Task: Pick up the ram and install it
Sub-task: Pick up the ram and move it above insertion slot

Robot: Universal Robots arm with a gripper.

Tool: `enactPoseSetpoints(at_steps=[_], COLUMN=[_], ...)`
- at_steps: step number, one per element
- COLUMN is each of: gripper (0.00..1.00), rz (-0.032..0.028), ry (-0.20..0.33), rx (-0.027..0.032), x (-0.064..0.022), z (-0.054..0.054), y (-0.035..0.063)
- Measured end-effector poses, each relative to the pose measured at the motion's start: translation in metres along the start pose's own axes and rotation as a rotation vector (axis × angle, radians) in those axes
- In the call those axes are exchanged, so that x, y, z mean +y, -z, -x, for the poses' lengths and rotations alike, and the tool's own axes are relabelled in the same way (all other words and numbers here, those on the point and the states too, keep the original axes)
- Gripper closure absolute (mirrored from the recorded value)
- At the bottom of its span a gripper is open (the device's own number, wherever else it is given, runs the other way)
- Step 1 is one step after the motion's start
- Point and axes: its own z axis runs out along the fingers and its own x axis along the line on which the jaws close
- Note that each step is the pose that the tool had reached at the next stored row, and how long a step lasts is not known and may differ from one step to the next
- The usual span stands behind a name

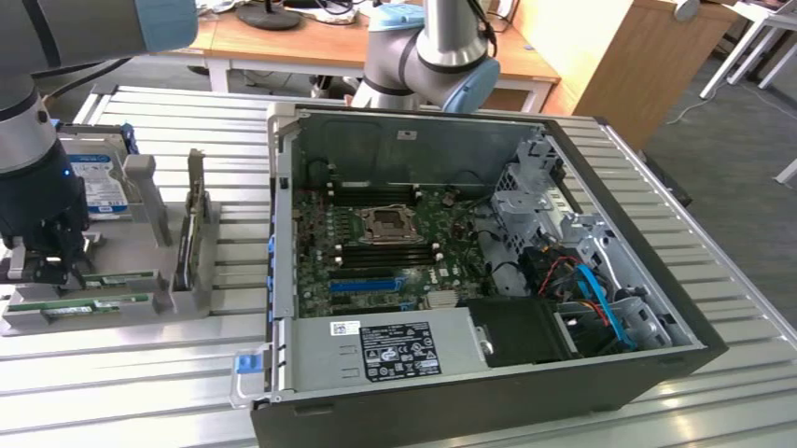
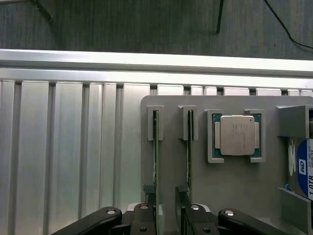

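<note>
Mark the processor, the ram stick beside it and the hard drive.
Processor (image 2: 237,135): wrist view, middle of its metal lid.
Ram stick (image 2: 189,161) beside it: wrist view, its upturned long edge.
Hard drive (image 2: 305,169): wrist view, its blue-and-white label.

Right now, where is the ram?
Two ram sticks stand on edge in the grey holder at the exterior view's left, outside the computer case, just under the open claw, with the processor next to them.

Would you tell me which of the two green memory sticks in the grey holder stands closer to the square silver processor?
The green memory stick directly beside the silver processor; the other stick stands one slot farther off.
</note>
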Motion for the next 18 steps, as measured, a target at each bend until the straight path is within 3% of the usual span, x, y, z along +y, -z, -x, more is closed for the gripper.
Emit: enactPoseSetpoints(at_steps=[13,18], gripper=[0.7,0.7], rz=[0.0,0.0001], ry=[0.0,0.0], rx=[0.0,0.0], x=[-0.0006,-0.0006], z=[-0.001,-0.001], y=[-0.0131,-0.0135])
